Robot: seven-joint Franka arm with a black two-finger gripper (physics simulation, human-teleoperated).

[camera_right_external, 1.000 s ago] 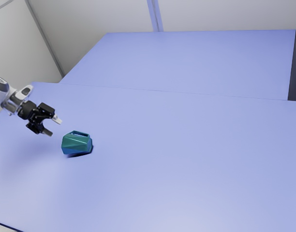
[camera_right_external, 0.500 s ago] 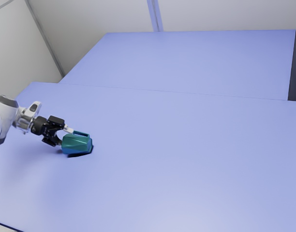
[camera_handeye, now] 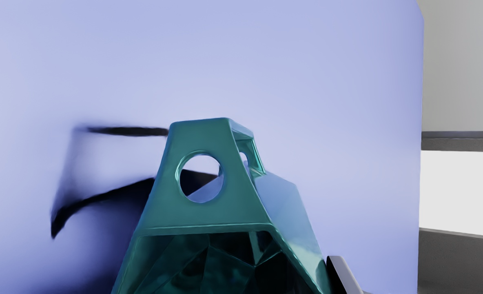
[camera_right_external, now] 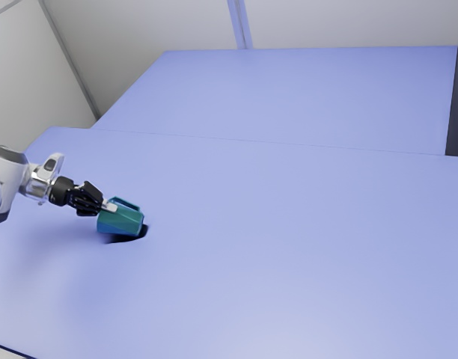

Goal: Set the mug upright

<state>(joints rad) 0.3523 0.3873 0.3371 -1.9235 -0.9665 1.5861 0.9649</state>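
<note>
The mug (camera_handeye: 198, 136) at the end effector (camera_right_external: 109, 209) looks smooth and glossy, with crisp highlights along its edges. Beneath both, the tabletop (camera_right_external: 274, 247) looks smooth, nearly matt.

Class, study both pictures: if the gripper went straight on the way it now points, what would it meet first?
The teal mug comes first, right at the tips of the gripper. Past it, the line seems to slope toward the blue tabletop, though depth is unclear.
</note>
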